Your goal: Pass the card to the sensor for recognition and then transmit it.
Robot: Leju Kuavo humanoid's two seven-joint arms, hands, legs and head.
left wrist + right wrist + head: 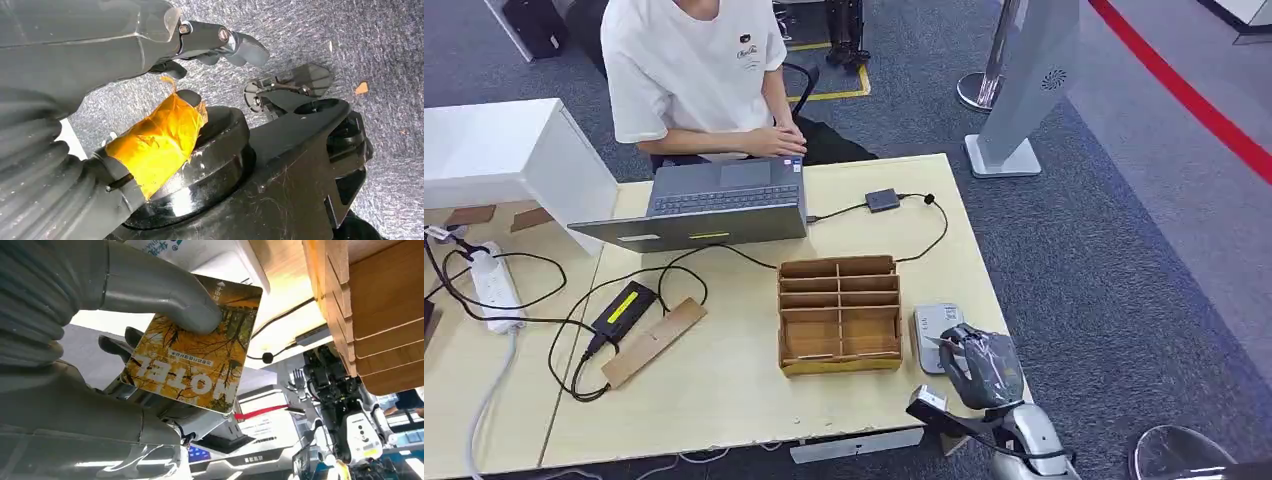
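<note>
the right robot hand (980, 362) hangs over the near right corner of the wooden surface (724, 380), its thumb (165, 300) pressing a yellow hotel key card (192, 357) against the darker fingers behind it, so the card is firmly held. in the head view the hand sits directly above the grey card sensor (932, 330), which lies flat just beside the wooden slotted organizer (840, 312). the left robot hand (150, 100) hangs down over grey carpet (380, 45), fingers apart and holding nothing; one finger is wrapped in yellow tape (155, 142). a person (694, 70) in a white shirt sits at the far side behind an open laptop (714, 205).
</note>
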